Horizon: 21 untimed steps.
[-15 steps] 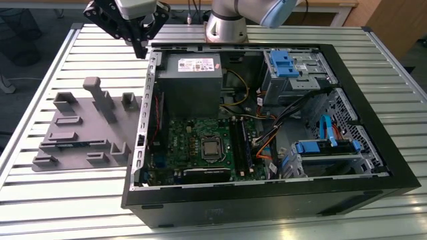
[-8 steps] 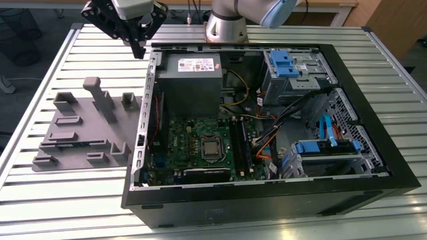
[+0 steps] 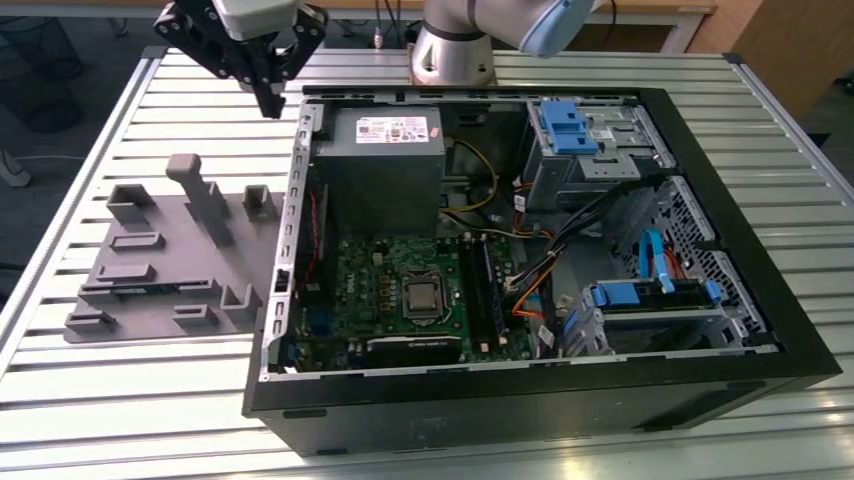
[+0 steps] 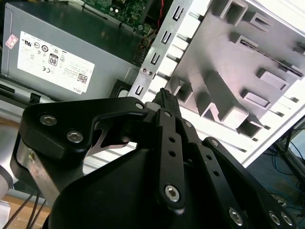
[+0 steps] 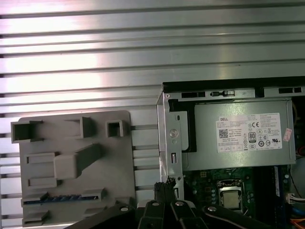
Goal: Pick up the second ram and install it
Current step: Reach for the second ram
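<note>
In the exterior view the gripper (image 3: 274,105) hung above the surface (image 3: 134,400), close to the edge where the arm's base (image 3: 451,58) stood. It was just outside the corner of the open case (image 3: 534,400), next to the grey power supply (image 3: 380,150). The jaws were together, with nothing between them. The grey tray (image 3: 147,322) lay flat on the surface beside the case, on the side of the exterior view's left edge.

In the second wrist view the closed gripper (image 4: 164,95) pointed down at the gap between the case wall and the tray (image 4: 214,43), and the power supply (image 4: 109,43) was on its other side.

In the first wrist view the second ram (image 5: 62,197) was a thin blue line standing on its edge in a slot of the tray (image 5: 66,143), on the tray's side farthest from the arm's base. Its long axis ran along the slats of the surface. From the gripper (image 5: 164,188) it lay sideways, away from the case, so I judge the jaws were well apart from it and not yet above it.
</note>
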Tool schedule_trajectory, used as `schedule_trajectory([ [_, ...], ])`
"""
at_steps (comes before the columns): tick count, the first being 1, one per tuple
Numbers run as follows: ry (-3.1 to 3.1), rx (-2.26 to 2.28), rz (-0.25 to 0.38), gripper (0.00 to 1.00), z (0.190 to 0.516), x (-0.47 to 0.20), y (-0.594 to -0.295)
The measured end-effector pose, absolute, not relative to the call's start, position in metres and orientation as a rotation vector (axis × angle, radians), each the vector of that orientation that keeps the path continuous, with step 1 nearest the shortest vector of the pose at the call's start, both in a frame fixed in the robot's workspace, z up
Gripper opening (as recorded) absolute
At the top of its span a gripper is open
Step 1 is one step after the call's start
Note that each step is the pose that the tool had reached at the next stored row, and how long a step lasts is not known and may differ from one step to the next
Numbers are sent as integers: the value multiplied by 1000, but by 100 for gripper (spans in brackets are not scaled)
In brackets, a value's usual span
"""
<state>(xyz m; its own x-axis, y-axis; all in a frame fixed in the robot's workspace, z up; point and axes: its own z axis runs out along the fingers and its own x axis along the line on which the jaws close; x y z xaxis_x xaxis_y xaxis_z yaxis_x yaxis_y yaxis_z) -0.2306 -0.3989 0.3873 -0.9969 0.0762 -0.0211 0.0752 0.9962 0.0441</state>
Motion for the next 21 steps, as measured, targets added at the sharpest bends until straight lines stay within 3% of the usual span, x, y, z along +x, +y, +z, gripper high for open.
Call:
schedule_trajectory([
  [21, 3116, 118, 68, 11, 386, -243, -399],
])
